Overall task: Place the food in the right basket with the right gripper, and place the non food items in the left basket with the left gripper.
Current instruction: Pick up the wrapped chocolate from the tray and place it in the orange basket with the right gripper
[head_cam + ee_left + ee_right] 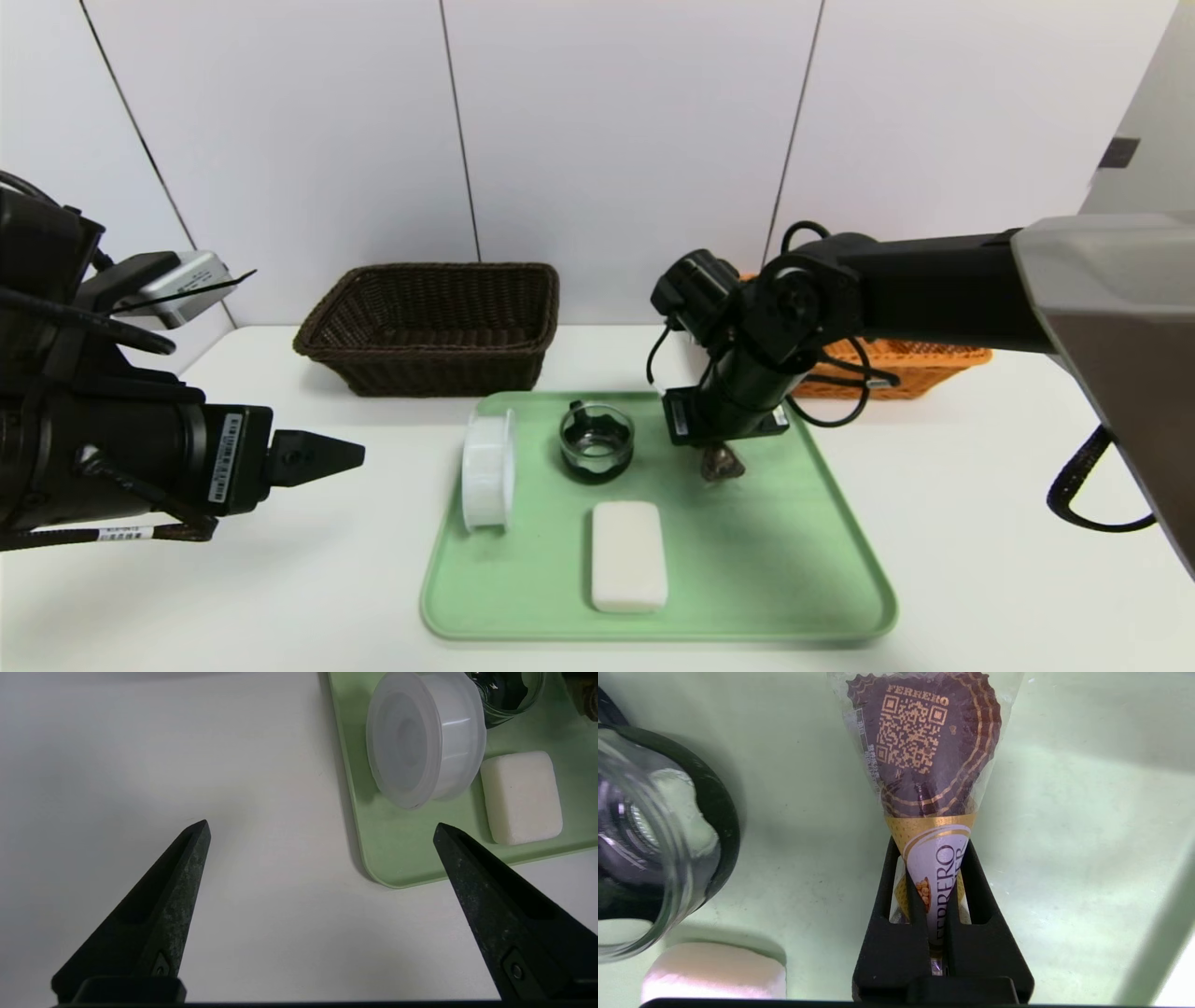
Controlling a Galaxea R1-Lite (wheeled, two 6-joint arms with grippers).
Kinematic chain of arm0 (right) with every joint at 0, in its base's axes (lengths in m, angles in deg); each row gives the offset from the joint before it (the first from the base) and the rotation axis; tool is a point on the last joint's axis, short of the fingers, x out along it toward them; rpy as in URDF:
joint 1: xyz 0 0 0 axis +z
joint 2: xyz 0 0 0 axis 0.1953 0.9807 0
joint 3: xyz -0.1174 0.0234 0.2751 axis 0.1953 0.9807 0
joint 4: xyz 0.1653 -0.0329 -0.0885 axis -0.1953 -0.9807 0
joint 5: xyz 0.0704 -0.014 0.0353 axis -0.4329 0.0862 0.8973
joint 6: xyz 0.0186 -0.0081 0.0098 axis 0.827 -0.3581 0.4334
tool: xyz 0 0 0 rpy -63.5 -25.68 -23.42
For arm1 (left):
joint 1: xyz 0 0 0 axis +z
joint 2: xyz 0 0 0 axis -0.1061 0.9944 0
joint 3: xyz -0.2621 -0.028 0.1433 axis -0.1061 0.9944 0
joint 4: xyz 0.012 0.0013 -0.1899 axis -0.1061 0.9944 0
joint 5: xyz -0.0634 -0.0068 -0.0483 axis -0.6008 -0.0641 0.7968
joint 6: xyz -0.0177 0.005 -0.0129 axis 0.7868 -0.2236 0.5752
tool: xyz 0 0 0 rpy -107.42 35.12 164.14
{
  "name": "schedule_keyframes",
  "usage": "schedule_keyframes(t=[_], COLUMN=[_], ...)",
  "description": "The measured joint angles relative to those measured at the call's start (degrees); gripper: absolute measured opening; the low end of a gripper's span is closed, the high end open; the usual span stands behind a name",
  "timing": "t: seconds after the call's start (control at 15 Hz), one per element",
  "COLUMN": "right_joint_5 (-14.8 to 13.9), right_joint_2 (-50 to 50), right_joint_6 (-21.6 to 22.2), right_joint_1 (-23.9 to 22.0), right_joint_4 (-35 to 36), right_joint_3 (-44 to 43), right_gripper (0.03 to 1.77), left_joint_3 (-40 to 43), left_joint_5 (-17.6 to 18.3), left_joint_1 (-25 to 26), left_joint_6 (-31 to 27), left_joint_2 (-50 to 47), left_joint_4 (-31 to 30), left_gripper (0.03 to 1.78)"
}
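Observation:
My right gripper point(930, 844) is shut on the clear-wrapped stick of gold and brown sweets point(924, 756), which hangs just above the green tray point(766, 560) near its far right part point(722, 462). On the tray sit the white round plastic tub on its edge, the glass cup with black inside point(597, 441) and the white bar point(629, 556). My left gripper point(322, 826) is open over the bare table, left of the tray. The dark brown basket point(434, 327) stands behind the tray. The orange basket point(920, 364) is mostly hidden by my right arm. No lime is in view.
A white wall rises just behind both baskets. The white table point(980, 523) lies bare on either side of the tray. A black cable point(1083, 495) loops down from my right arm at the far right.

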Motion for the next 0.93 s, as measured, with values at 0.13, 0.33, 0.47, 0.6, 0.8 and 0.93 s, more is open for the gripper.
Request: schedule_keyframes(t=[0.13,0.33,0.47,0.6,0.8,0.93], right_joint_5=[0.0,0.8,2.3,2.5,1.0,-0.4], right_joint_2=[-1.5,-5.5,-8.9,-11.1,-13.0,-12.9], right_joint_6=[0.0,-0.1,-0.2,-0.2,-0.3,-0.2], right_joint_1=[0.5,1.5,2.1,1.9,-1.7,-5.8], right_joint_4=[0.0,0.3,1.1,4.3,13.2,16.7], right_joint_3=[0.1,0.0,-0.8,-3.1,-5.9,-6.4], right_gripper=[0.13,0.13,0.13,0.13,0.13,0.13], left_joint_3=[0.0,0.3,0.3,0.3,0.3,0.1], left_joint_5=[0.0,0.0,0.0,0.0,0.0,0.0], left_joint_1=[0.0,0.0,0.0,0.0,0.0,0.0], left_joint_6=[0.1,0.1,0.1,0.2,0.1,0.1], left_joint_2=[-0.2,-0.5,-0.5,-0.6,-0.4,-0.2], left_joint_4=[0.0,0.1,0.0,0.0,-0.1,-0.2], left_gripper=[1.69,1.69,1.69,1.69,1.69,1.69])
